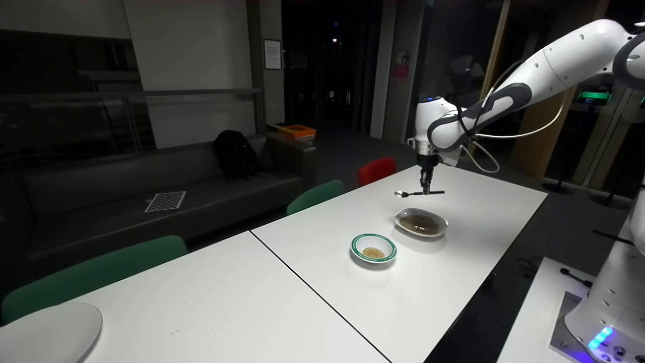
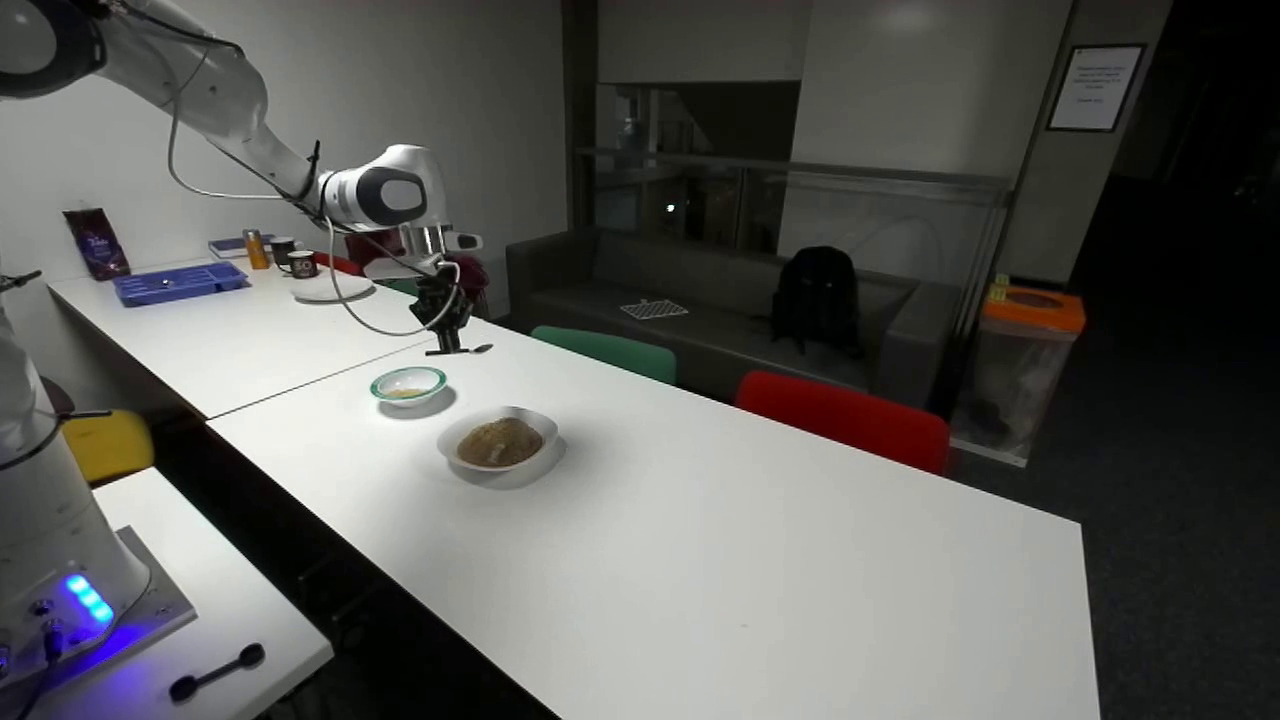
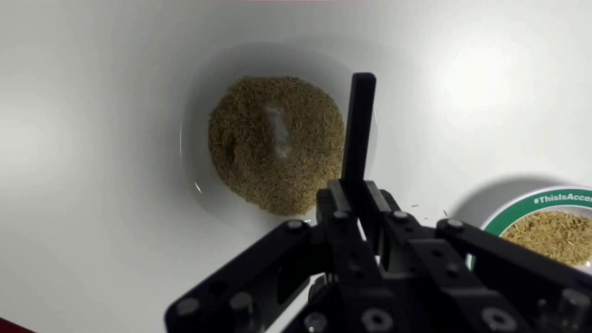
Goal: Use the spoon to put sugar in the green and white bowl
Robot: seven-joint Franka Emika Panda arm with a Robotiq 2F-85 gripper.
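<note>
Between sugar point(image 3: 277, 173) and the green and white bowl point(image 1: 370, 242), your tool point(image 1: 426, 191) grips the spoon point(image 3: 359, 127), head toward the tabletop's point(image 2: 760, 560) edge facing the sofa point(image 1: 116, 174).

White, grey-banded arm point(image 1: 572, 56) with pale looping cable point(image 1: 506, 136), blue base lights point(image 1: 600, 338), screw-studded black tool point(image 3: 357, 196).

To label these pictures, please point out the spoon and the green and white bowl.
Spoon point(image 3: 360, 125): in the wrist view, on its handle.
Green and white bowl point(image 1: 374, 242): in an exterior view, on its inner wall.
</note>
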